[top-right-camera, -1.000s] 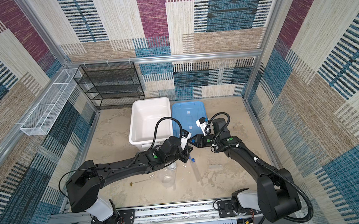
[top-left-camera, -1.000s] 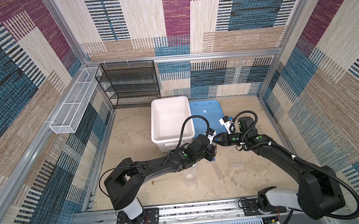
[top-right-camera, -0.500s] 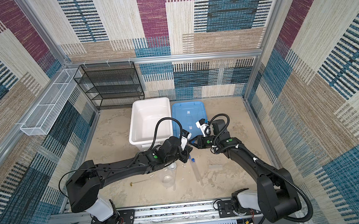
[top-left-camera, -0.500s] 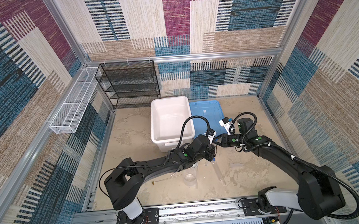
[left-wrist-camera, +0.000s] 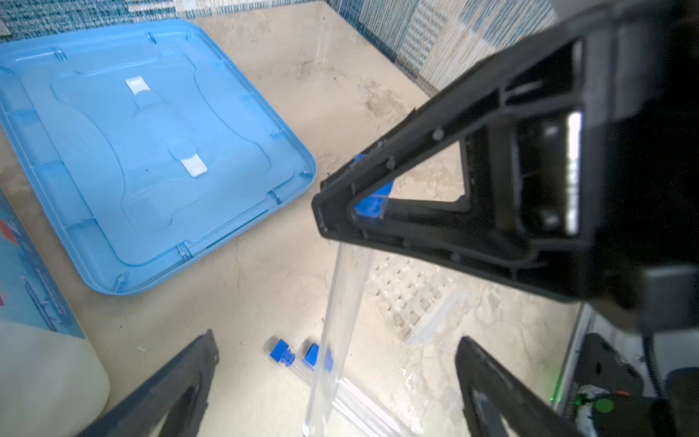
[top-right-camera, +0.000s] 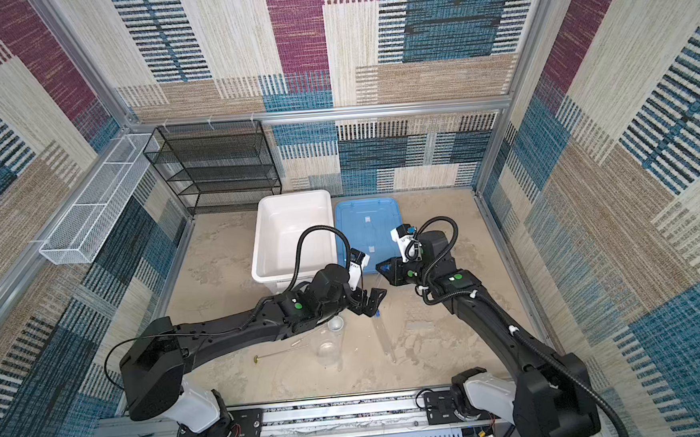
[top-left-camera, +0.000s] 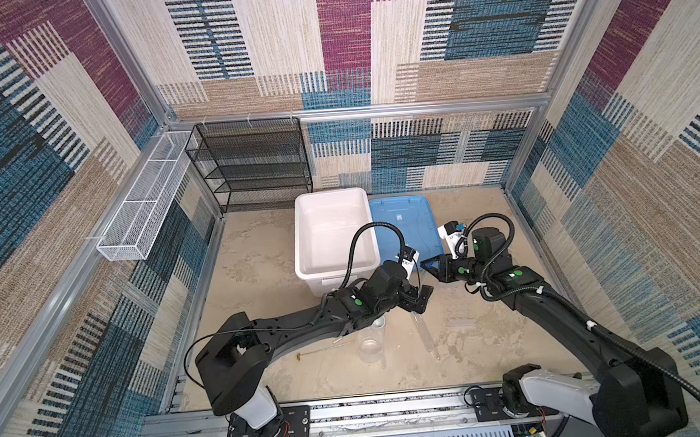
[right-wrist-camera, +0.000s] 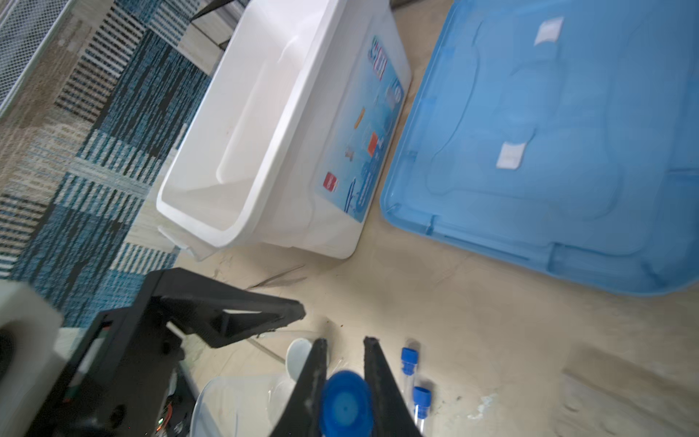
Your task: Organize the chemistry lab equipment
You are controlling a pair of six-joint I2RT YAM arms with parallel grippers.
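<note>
Gripping a tube (left-wrist-camera: 346, 302) by its blue cap, the right gripper (right-wrist-camera: 342, 382) should lift it clear of the spread-open left gripper (left-wrist-camera: 333, 382) before racking.

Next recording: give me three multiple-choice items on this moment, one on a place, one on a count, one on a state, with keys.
1. Where does the blue lid lie?
A. on the white bin
B. flat on the table beside the white bin
C. on the black mesh shelf

2. How many capped test tubes lie on the table beside the held one?
A. two
B. none
C. five

3. What is the right gripper doing?
A. open, empty
B. shut on the beaker
C. shut on a test tube at its blue cap

Key: B, the top views show the lid beside the open bin; A, two caps show in the right wrist view; C, the cap sits between the fingers.
</note>
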